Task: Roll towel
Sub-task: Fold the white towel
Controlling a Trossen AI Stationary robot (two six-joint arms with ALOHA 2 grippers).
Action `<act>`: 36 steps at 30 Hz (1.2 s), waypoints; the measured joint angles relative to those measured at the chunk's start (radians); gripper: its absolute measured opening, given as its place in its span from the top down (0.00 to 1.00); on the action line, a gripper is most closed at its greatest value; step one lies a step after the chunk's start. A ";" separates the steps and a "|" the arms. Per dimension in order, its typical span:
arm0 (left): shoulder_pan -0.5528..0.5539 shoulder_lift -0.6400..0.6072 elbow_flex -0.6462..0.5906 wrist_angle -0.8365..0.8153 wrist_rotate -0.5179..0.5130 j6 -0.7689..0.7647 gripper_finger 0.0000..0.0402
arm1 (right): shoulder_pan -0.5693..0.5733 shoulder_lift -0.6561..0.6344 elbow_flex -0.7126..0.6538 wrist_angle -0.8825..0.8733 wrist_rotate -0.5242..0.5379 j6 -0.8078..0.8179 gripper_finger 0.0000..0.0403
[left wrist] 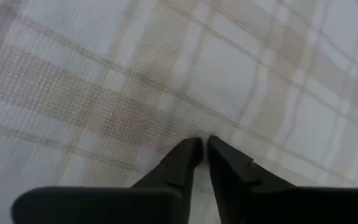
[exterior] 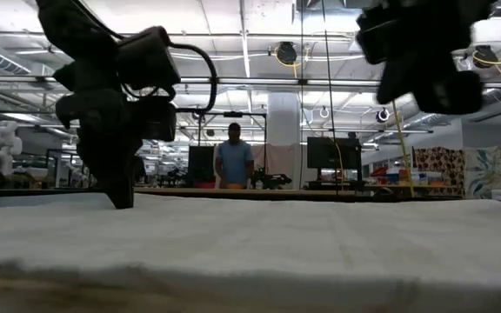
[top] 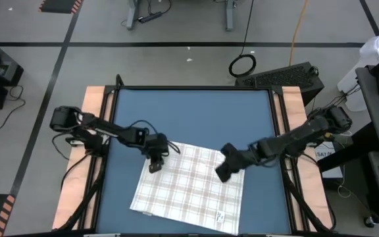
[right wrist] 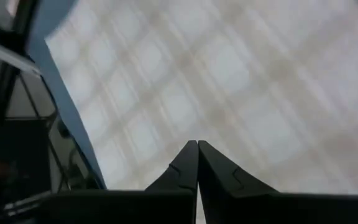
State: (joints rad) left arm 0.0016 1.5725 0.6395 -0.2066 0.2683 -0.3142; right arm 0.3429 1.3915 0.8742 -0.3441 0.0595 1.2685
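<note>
The towel (top: 189, 187) lies spread flat and skewed on the blue bench (top: 189, 115), toward its near edge. The left end effector (top: 155, 164) is down on the towel's far left corner, its fingers (left wrist: 185, 158) nearly together, closing at the cloth. The right end effector (top: 224, 172) is clenched empty, raised above the towel's far right edge

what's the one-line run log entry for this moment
task: roll towel | towel: flat, unrolled | left gripper: down on towel's far-left corner, nearly shut | right gripper: shut, above towel's right side
</note>
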 joint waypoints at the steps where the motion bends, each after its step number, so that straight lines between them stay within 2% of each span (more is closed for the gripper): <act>1: 0.018 0.017 0.001 0.004 0.019 0.007 0.88 | -0.028 0.003 0.000 0.007 -0.014 -0.024 1.00; 5: 0.090 0.043 0.002 0.036 0.031 0.035 0.89 | -0.115 0.016 0.000 0.011 -0.042 -0.093 1.00; 8: 0.156 0.046 0.015 0.064 -0.055 0.033 0.89 | -0.160 0.030 0.000 0.009 -0.057 -0.135 1.00; 13: 0.258 0.035 0.086 0.015 -0.147 0.036 0.89 | -0.203 0.069 0.000 0.005 -0.065 -0.158 1.00; 16: 0.309 0.027 0.148 -0.032 -0.163 0.050 0.89 | -0.215 0.100 0.000 -0.002 -0.061 -0.158 1.00; 22: 0.372 -0.027 0.287 -0.245 -0.162 0.130 0.89 | -0.248 0.154 0.000 -0.008 -0.063 -0.082 1.00; 25: 0.377 -0.065 0.338 -0.321 -0.081 0.127 0.89 | -0.262 0.157 0.000 -0.035 -0.085 -0.090 1.00; 29: 0.354 -0.098 0.317 -0.376 0.180 0.008 0.89 | -0.274 0.157 0.000 -0.156 -0.147 -0.112 1.00; 31: 0.315 -0.104 0.293 -0.386 0.256 -0.020 0.89 | -0.274 0.157 0.000 -0.236 -0.149 -0.124 1.00; 34: 0.231 -0.100 0.241 -0.369 0.252 -0.020 0.89 | -0.272 0.157 0.000 -0.312 -0.148 -0.143 1.00; 36: 0.172 -0.096 0.189 -0.286 0.241 -0.013 0.89 | -0.263 0.157 0.000 -0.313 -0.141 -0.156 1.00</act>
State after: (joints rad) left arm 0.1733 1.4765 0.8289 -0.4926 0.5089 -0.3272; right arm 0.0797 1.5486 0.8742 -0.6567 -0.0813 1.1128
